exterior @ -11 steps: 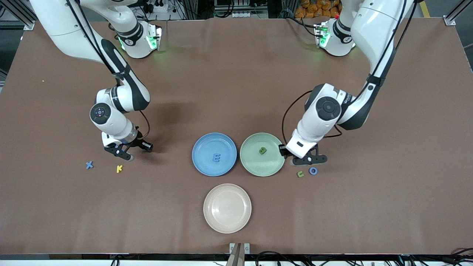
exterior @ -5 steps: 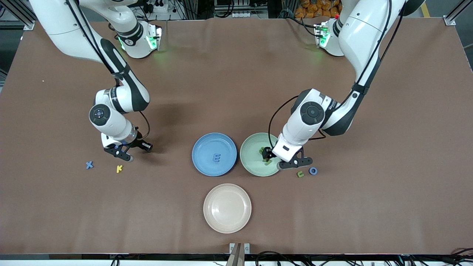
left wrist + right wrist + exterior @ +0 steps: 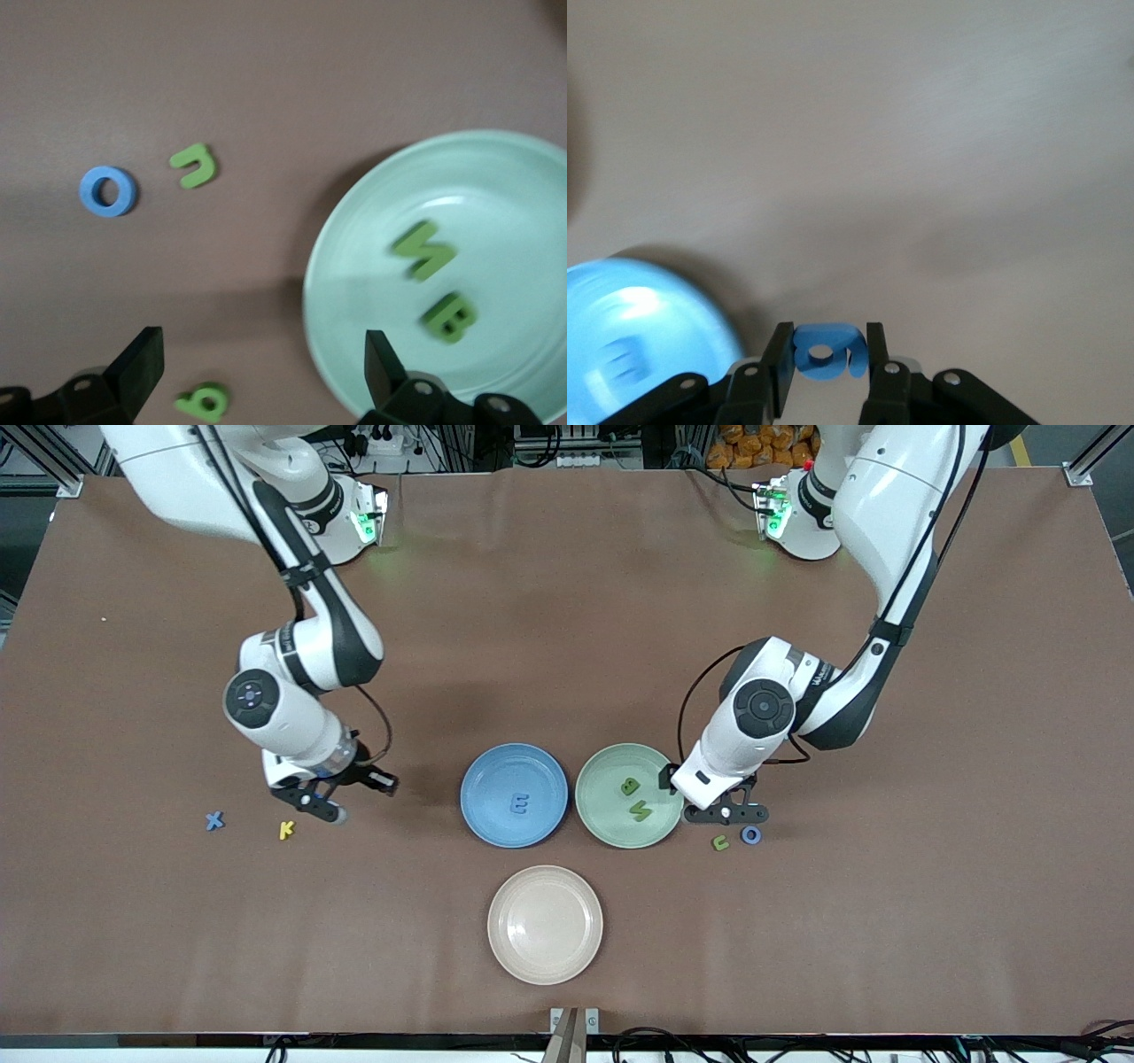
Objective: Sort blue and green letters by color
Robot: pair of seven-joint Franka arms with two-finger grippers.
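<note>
My right gripper point(image 3: 321, 804) is shut on a periwinkle blue letter point(image 3: 824, 352) and holds it above the table between the yellow K and the blue plate point(image 3: 483, 766), which holds a blue E point(image 3: 519, 804). My left gripper point(image 3: 725, 812) is open and empty just beside the green plate point(image 3: 602, 824), which holds a green B point(image 3: 630, 786) and a green N point(image 3: 640, 810). A green letter point(image 3: 720, 841) and a blue O point(image 3: 750, 834) lie beside that gripper. The left wrist view shows one more green letter point(image 3: 204, 401) between its fingers point(image 3: 142, 359). A blue X point(image 3: 214, 821) lies toward the right arm's end.
A yellow K point(image 3: 286, 830) lies beside the blue X. A beige plate point(image 3: 514, 957) stands nearer the front camera than the two coloured plates and holds nothing.
My left gripper swung over the green plate, let go of the green N there, and drew back off its rim. My right gripper moved a little toward the blue plate with its blue letter.
</note>
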